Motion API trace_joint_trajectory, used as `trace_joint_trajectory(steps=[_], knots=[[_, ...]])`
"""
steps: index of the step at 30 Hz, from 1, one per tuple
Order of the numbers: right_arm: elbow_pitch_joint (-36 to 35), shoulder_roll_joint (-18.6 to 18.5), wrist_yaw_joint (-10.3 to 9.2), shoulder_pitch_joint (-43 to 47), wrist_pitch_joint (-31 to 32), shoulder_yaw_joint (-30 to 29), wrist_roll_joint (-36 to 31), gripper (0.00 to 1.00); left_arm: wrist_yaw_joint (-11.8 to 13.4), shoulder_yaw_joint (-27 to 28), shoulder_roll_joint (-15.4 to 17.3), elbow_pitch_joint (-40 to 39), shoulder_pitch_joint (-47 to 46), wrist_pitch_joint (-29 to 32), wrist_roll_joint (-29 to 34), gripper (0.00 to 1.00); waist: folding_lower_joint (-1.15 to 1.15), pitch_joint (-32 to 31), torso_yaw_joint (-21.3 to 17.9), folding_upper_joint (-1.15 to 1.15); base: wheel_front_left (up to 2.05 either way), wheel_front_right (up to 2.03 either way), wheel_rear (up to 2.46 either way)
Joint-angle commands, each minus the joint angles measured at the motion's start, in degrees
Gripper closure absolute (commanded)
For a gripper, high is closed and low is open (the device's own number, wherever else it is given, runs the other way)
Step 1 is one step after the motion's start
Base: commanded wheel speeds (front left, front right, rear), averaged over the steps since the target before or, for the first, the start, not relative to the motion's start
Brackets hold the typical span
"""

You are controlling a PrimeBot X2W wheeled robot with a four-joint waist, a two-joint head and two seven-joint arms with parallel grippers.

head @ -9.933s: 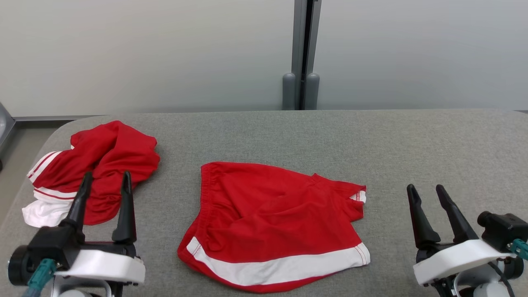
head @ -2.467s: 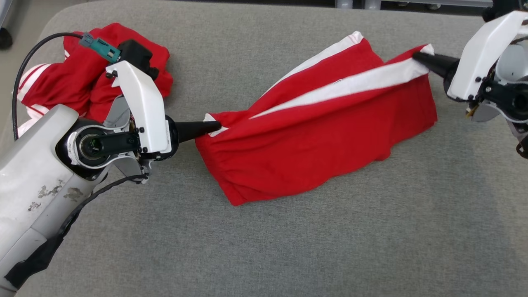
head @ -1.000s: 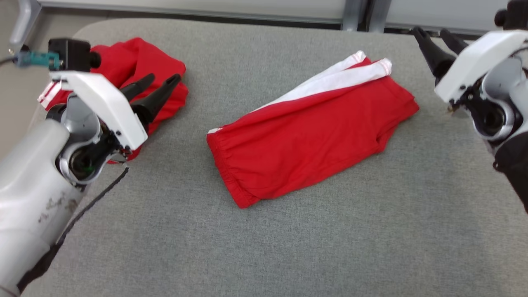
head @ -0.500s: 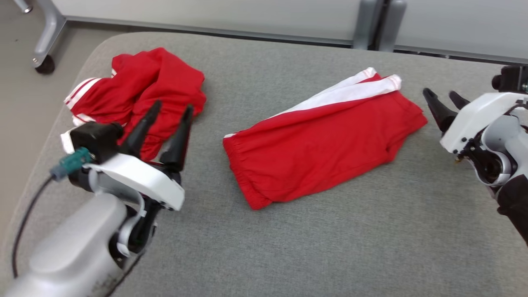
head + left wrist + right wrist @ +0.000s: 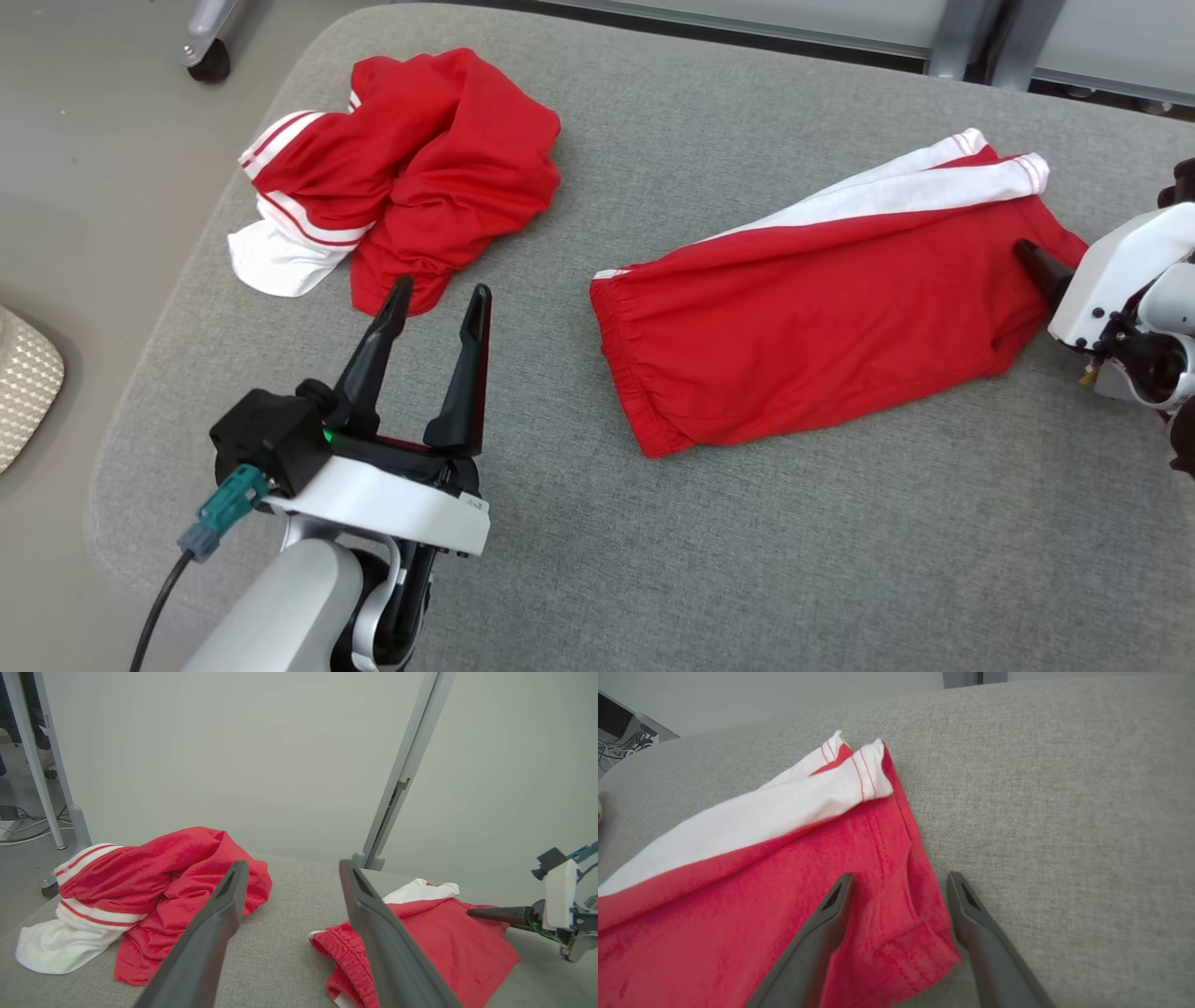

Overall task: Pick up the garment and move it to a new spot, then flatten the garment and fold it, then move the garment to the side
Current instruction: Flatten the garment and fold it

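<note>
The garment (image 5: 822, 308), red shorts with a white band, lies folded lengthwise on the grey padded table (image 5: 747, 560). It also shows in the left wrist view (image 5: 439, 947) and the right wrist view (image 5: 761, 896). My right gripper (image 5: 1027, 252) is at its right end, open. In the right wrist view, the right gripper (image 5: 901, 875) has one finger over the red cloth and the other just past the hem. My left gripper (image 5: 442, 286) stands open and empty at the front left, apart from the garment, and its open fingers frame the left wrist view (image 5: 293, 863).
A second red and white garment (image 5: 411, 177) lies crumpled at the table's back left, just beyond my left fingertips. The table's rounded left edge drops to the floor, where a caster wheel (image 5: 210, 61) and a pale textured object (image 5: 23, 383) sit. A grey post (image 5: 406, 774) stands behind.
The head camera has shifted. My left arm has swung down to the front left. My right gripper has come down to the garment's right end. Both stay open and the garment lies still.
</note>
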Motion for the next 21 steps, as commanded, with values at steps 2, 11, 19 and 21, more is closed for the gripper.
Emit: trace_joint_trajectory(steps=[2,11,19,21], knots=[[2.2,0.3,0.01,-0.5,1.6,0.2,0.6,0.0,-1.1,1.5,-1.0,0.4,1.4,-0.2,1.1,0.0,0.0,0.3,0.6,0.0,0.0,0.0,0.0],[3.6,3.7,0.04,-0.1,6.5,0.2,3.1,0.65,-5.5,5.2,-5.6,3.0,3.6,-0.1,5.5,0.0,0.0,0.8,1.2,0.0,0.0,0.0,0.0],[-0.3,3.0,0.06,2.1,0.2,-0.9,5.3,1.0,-8.0,6.6,-7.0,5.8,4.8,-0.1,7.7,0.0,0.0,-3.2,-1.5,0.0,0.0,0.0,0.0],[-1.5,2.4,0.06,3.6,-0.8,-1.2,6.2,1.0,-8.3,6.7,-6.9,6.4,5.2,-0.1,8.0,0.0,0.0,-4.3,-2.5,0.0,0.0,0.0,0.0]])
